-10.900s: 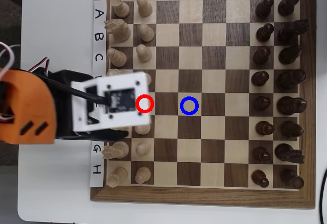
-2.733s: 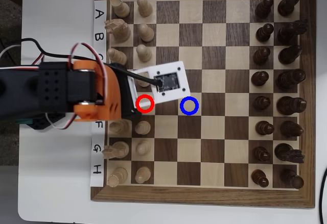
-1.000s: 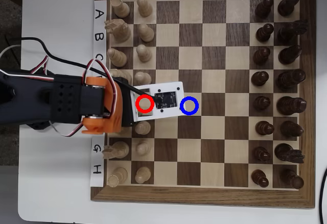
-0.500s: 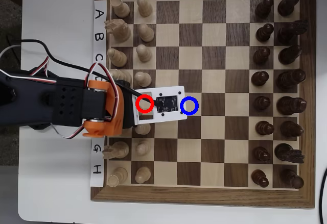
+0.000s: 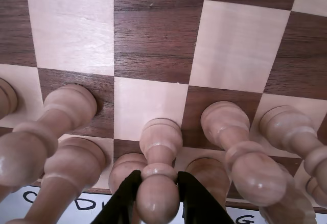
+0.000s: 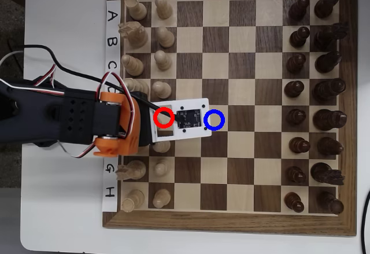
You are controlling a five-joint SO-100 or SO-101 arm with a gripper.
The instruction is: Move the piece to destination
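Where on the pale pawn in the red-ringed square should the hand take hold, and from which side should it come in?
Grip the pawn at its narrow neck, just under the ball head, coming from the pale back-row side as the hand does in the wrist view. The ball stops slipping upward, and neighbouring pale pawns crowd both sides. The black fingers already flank the head.

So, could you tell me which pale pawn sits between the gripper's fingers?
The centre pawn in the wrist view: the gripper flanks its round head; neighbouring pawns stand free.

pawn (image 5: 157, 183) between gripper (image 5: 157, 196) fingers (wrist view), neighbours either side
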